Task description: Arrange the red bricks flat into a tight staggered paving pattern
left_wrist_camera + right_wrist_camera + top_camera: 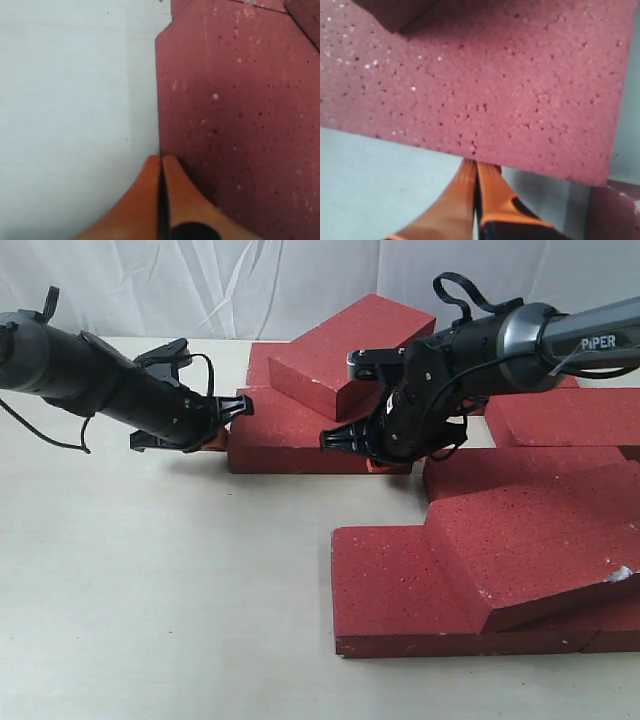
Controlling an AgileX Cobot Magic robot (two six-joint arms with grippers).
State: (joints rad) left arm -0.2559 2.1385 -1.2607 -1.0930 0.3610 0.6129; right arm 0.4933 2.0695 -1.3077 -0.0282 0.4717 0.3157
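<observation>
Several red bricks lie on the pale table. One flat brick (285, 430) (235, 125) (485, 85) sits at the middle back, with a tilted brick (345, 345) (390, 12) resting partly on it. My left gripper (222, 432) (161, 159) is shut and empty, its tips against this flat brick's left end at table level. My right gripper (385, 465) (476, 165) is also shut and empty, its tips touching the same brick's front edge near its right corner. More bricks (520, 475) lie to the right.
At the front right a flat brick (395, 585) carries a tilted brick (545, 535) with a white chip. Another brick (570, 415) lies behind the right arm. A brick corner (620, 215) shows close to the right fingers. Bare table (150, 590) spreads front left.
</observation>
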